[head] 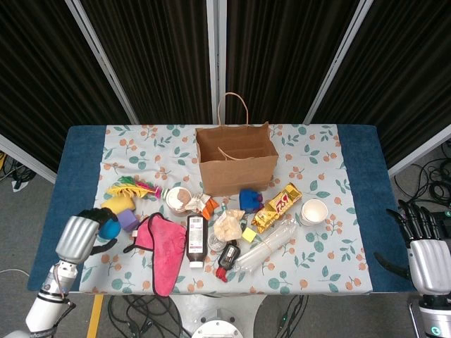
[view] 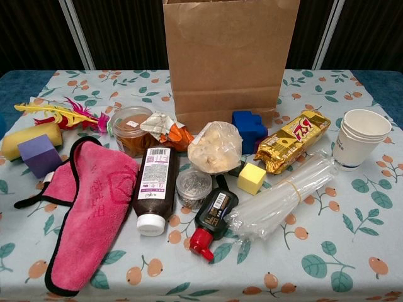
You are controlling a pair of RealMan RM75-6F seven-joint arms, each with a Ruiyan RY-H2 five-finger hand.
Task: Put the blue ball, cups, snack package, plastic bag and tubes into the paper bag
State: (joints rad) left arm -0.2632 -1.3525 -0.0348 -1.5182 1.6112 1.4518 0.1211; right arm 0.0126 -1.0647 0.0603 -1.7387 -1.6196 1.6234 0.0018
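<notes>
Within the left hand (head: pixel 79 234), a small, round blue ball (head: pixel 109 227).

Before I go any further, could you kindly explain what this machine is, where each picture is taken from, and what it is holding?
This is a two-armed robot standing at a table, each arm ending in a robot hand with fingers. One picture looks down from its head; the other looks forward from its chest, close to the tabletop.

In the head view, the left robot hand holds the blue ball over the table's left edge. The right robot hand waits off the right side, fingers apart, holding nothing. Neither hand shows in the chest view.

On the flowered tablecloth stands an open paper bag. In front of it lie a stack of paper cups, a gold snack package, a plastic bag with something pale inside, clear tubes, a pink cloth and a dark bottle.
</notes>
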